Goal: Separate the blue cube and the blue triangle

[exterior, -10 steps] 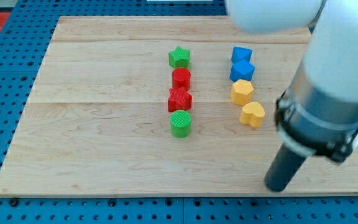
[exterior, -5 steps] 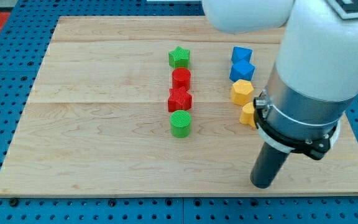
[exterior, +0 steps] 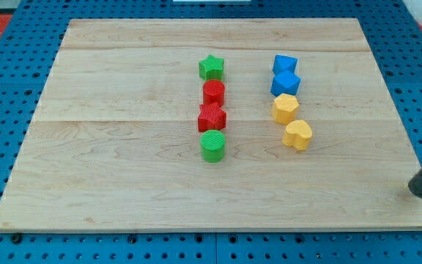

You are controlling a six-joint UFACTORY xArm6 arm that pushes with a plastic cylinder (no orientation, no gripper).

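Two blue blocks touch in the board's upper right. The upper one looks like the blue triangle (exterior: 285, 64) and the lower one like the blue cube (exterior: 285, 83). The cube's lower edge touches a yellow hexagon (exterior: 285, 108). My tip (exterior: 418, 193) is moving at the board's lower right edge, far to the right of and below the blue pair and touching no block. Only the rod's lower end and a bit of the white body show at the view's right edge.
A yellow heart (exterior: 297, 135) lies just below the hexagon. A middle column holds a green star (exterior: 211, 67), a red cylinder (exterior: 213, 92), a red star (exterior: 212, 116) and a green cylinder (exterior: 213, 146). The wooden board (exterior: 123, 169) lies on a blue pegboard.
The arm first shifted left and covered the yellow heart, then swung out to the view's right edge. Most of its big body has left the view. No block has moved.
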